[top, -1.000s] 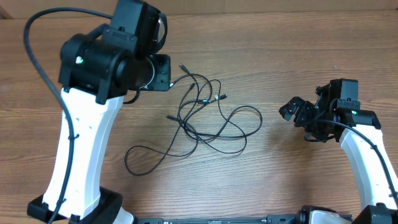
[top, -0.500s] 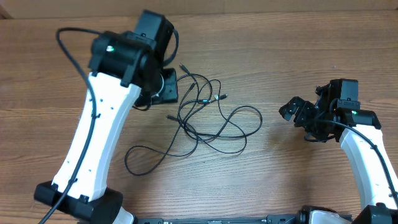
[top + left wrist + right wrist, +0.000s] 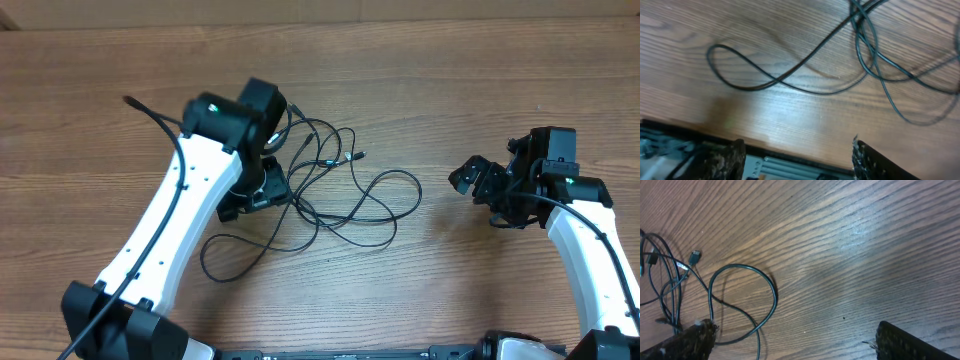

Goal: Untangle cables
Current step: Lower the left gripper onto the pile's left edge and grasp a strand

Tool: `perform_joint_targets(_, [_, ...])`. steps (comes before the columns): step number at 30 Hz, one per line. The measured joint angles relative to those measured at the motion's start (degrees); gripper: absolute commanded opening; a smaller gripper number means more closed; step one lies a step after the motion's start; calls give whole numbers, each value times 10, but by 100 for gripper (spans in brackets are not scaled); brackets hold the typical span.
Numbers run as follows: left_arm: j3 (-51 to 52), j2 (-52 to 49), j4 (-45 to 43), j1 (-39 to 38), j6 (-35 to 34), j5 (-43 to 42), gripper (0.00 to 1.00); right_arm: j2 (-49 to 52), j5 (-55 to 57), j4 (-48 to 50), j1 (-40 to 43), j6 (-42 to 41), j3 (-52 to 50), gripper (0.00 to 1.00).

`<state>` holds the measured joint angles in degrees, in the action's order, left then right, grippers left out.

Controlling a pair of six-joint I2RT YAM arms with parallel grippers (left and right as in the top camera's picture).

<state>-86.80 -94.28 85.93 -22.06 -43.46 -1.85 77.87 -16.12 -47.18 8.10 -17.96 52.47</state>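
The cables (image 3: 312, 195) lie as thin black cords in loose overlapping loops on the wooden worktop (image 3: 450, 80), between the two arms and nearer the left one; one long loop trails toward the front edge, a rounder loop (image 3: 742, 269) reaches toward the right arm, and small plug ends (image 3: 357, 156) stick out at the far side; they look light, limp and smooth, so I judge a pull on one strand would drag the whole knot along unless another strand is pinned; the plugs are the stiffest, widest parts and probably the surest places to take hold, while a bare cord lying flat on the wood would need the fingertips pressed right down; the outlying loops, clear of the crossings, also seem fair places to lift; the left pincer (image 3: 797, 160) hangs over the tangle's near-left side, spread, nothing between its fingers; the right pincer (image 3: 800, 345) sits well apart to the right, spread wide and empty.
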Motion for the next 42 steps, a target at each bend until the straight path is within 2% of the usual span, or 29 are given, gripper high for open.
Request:
perform_joint_targets(9, [158,0,-146,0,-28,-11,65,0,0,0,0,0,0,100])
perform_joint_targets(16, [245,-8,-201,0,-31,-12,64,0,0,0,0,0,0,100])
perform_joint_targets(27, [292,-15,-303,0,-32,2,62,0,0,0,0,0,0,100])
perform_joint_targets(35, [312,-15,-325,0,-34,18,61,0,0,0,0,0,0,100])
perform_joint_targets(42, [327,-15,-345,0,-36,39,52,0,0,0,0,0,0,100])
